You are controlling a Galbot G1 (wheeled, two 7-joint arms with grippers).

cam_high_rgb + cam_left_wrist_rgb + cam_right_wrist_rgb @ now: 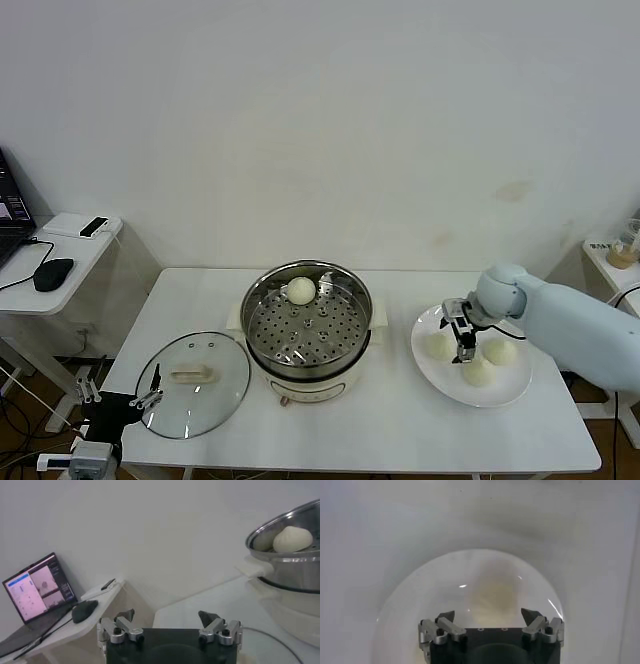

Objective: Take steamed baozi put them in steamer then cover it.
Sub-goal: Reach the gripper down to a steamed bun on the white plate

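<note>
loading step in hand: one bun (301,290) sits on the tray of the steamer (306,322) at frame centre, toward its upper rim; three buns (438,346) are on the plate (470,355) at right centre, so we judge three transfers and the covering remain. our right gripper (465,334) hangs over the plate's left part, jaws apart and empty, among the three buns, just beside the left bun. its wrist view shows a blurred bun on the plate just past the spread fingertips, in line with the gap between them. we cannot tell from the head view whether it touches a bun. lid (193,383) lies flat on the table (400,420) at lower left, beside the steamer. left gripper (148,398) is parked at the lid's lower left edge, jaws wide apart, holding nothing. next move calls for centring the right jaws on one bun, closing gently since the dough looks soft, lifting clear of the other two, then carrying it left over the steamer rim to a free spot on the tray.
</note>
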